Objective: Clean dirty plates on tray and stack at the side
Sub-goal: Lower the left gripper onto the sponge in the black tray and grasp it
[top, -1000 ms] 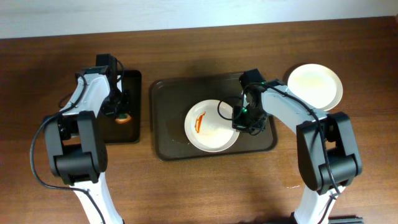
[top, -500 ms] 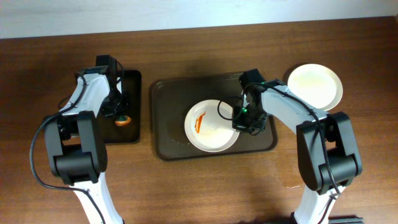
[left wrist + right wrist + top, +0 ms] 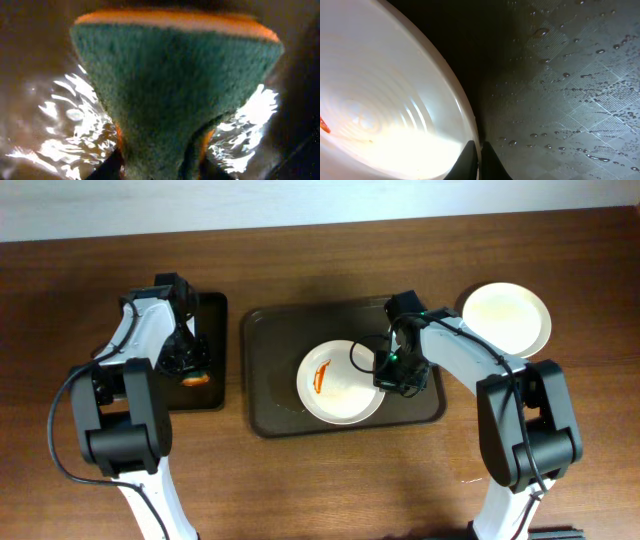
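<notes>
A white plate [image 3: 340, 382] with an orange sauce smear lies on the dark brown tray [image 3: 270, 370]. My right gripper [image 3: 388, 370] is shut on the plate's right rim; in the right wrist view the two fingertips [image 3: 470, 162] pinch the rim [image 3: 455, 95] over the wet tray [image 3: 570, 75]. A plain white plate [image 3: 506, 318] lies on the table to the right of the tray. My left gripper [image 3: 185, 360] holds a green-and-orange sponge [image 3: 195, 377], which fills the left wrist view [image 3: 170, 90], over the small black tray [image 3: 212, 330].
The small black tray at the left is wet and shiny in the left wrist view [image 3: 40, 130]. Brown wooden table [image 3: 320, 480] surrounds both trays. A pale wall strip runs along the far edge.
The left gripper has moved slightly down toward the front of the black tray with the sponge. The right arm and the plates have not moved.
</notes>
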`<state>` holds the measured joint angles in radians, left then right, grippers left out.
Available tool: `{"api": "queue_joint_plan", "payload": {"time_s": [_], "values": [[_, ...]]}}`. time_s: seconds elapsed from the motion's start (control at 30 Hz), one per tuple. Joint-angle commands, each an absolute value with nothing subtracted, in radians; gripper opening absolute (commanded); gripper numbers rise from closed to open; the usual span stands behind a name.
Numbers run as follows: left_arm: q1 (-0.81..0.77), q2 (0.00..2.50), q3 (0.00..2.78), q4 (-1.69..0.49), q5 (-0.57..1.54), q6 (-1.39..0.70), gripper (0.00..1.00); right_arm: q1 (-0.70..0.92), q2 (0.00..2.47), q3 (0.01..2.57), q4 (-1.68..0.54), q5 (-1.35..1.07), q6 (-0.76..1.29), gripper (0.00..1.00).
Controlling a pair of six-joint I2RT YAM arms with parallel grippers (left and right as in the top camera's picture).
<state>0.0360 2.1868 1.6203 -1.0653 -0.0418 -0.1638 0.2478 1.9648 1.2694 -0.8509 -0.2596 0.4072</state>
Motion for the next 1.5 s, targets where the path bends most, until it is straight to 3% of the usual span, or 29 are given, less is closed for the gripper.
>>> {"api": "queue_joint_plan", "payload": {"time_s": [0.0,0.03,0.07,0.27,0.3,0.33,0.37,0.43,0.63,0.7,0.8,0.87,0.97,1.0,1.07,1.27,1.43,1.47], "values": [[0.038,2.209,1.611,-1.072,-0.049,-0.162,0.08,0.257,1.988,1.249,-0.848,-0.224,0.397,0.05],[0.038,2.209,1.611,-1.072,-0.049,-0.162,0.01,0.257,1.988,1.249,-0.848,-0.224,0.397,0.05],[0.038,2.209,1.611,-1.072,-0.049,-0.163,0.00,0.257,1.988,1.249,-0.848,-0.224,0.397,0.05],[0.038,2.209,1.611,-1.055,-0.049,-0.162,0.02,0.257,1.988,1.249,-0.848,-0.224,0.397,0.05],[0.038,2.209,1.611,-1.041,-0.049,-0.162,0.12,0.257,1.988,1.249,-0.848,-0.224,0.397,0.05],[0.038,2.209,1.611,-1.032,-0.049,-0.162,0.42,0.257,1.988,1.249,-0.848,-0.224,0.397,0.05],[0.038,2.209,1.611,-1.015,-0.049,-0.162,0.60,0.257,1.988,1.249,-0.849,-0.224,0.397,0.05],[0.038,2.209,1.611,-0.963,-0.049,-0.162,0.82,0.257,1.988,1.249,-0.849,-0.224,0.397,0.05],[0.038,2.209,1.611,-0.838,-0.049,-0.162,0.82,0.257,1.988,1.249,-0.856,-0.224,0.397,0.05],[0.038,2.209,1.611,-0.811,-0.049,-0.162,0.75,0.257,1.988,1.249,-0.859,-0.224,0.397,0.05],[0.038,2.209,1.611,-0.797,-0.049,-0.162,0.24,0.257,1.988,1.249,-0.859,-0.224,0.397,0.06],[0.038,2.209,1.611,-0.797,-0.049,-0.162,0.00,0.257,1.988,1.249,-0.859,-0.224,0.397,0.05],[0.038,2.209,1.611,-0.797,-0.049,-0.162,0.00,0.257,1.988,1.249,-0.859,-0.224,0.397,0.06],[0.038,2.209,1.611,-0.800,-0.049,-0.162,0.03,0.257,1.988,1.249,-0.859,-0.224,0.397,0.05],[0.038,2.209,1.611,-0.813,-0.049,-0.162,1.00,0.257,1.988,1.249,-0.861,-0.224,0.397,0.05],[0.038,2.209,1.611,-0.937,-0.049,-0.162,0.99,0.257,1.988,1.249,-0.867,-0.224,0.397,0.05],[0.038,2.209,1.611,-0.971,-0.049,-0.162,0.45,0.257,1.988,1.249,-0.866,-0.224,0.397,0.05],[0.038,2.209,1.611,-0.971,-0.049,-0.162,0.27,0.257,1.988,1.249,-0.867,-0.224,0.397,0.05]]}}
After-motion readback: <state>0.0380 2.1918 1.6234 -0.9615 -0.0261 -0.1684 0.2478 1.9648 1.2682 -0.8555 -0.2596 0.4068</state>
